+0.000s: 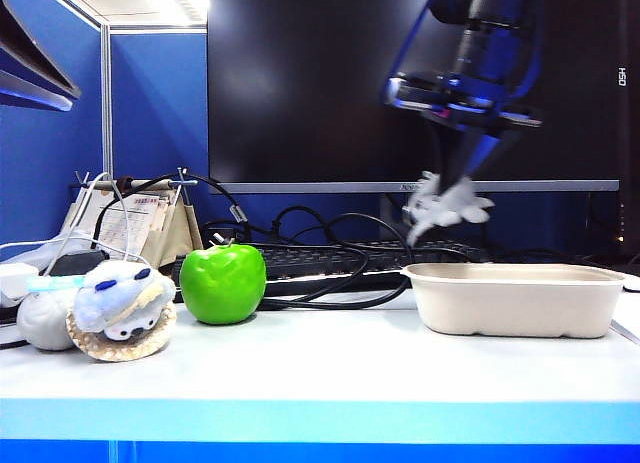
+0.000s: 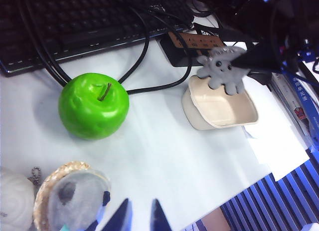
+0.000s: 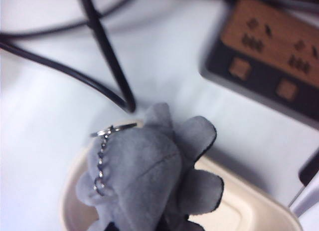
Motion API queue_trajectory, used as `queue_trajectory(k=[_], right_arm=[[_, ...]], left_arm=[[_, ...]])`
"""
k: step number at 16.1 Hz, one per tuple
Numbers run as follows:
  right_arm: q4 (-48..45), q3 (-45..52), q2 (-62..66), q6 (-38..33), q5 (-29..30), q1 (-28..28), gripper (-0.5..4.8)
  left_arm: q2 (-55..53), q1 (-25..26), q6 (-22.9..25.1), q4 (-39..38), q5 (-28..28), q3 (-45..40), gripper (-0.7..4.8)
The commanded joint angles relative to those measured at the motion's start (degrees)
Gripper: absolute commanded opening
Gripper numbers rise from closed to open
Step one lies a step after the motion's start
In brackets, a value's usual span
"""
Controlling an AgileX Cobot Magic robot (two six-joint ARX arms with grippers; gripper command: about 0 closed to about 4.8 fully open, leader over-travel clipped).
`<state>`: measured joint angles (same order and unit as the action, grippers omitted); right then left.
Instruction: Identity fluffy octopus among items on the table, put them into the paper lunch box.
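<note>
The fluffy octopus, small, grey and on a bead chain, hangs in the air above the left end of the paper lunch box. My right gripper is shut on it from above. In the right wrist view the fluffy octopus covers the jaws, with the paper lunch box's rim below it. The left wrist view shows the fluffy octopus over the near end of the paper lunch box. My left gripper is open and empty over the white table, near the plush bird.
A green apple stands left of centre. At the far left sit a plush bird on a tan hat and a pale grey ball. A keyboard, black cables and a power strip lie behind the box.
</note>
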<state>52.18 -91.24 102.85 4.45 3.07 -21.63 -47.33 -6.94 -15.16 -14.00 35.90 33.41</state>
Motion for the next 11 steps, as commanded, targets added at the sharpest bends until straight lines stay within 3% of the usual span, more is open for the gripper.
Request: queue_trajectory(k=[1,9,11], right_arm=[[2.64,-0.42,-0.35,0.33,0.0,0.26,-0.06],[9.03,-0.31,-0.31,0.33,-1.38,0.44,-0.06],[9.75,0.02,-0.31,0.33,-4.39,0.61,-0.05]], left_arm=[[0.07,0.04,0.17,0.79,0.33,0.33,0.62],[0.07,0.04,0.15,0.76,0.35,0.33,0.62],[0.07,0.04,0.15,0.76,0.35,0.33,0.62]])
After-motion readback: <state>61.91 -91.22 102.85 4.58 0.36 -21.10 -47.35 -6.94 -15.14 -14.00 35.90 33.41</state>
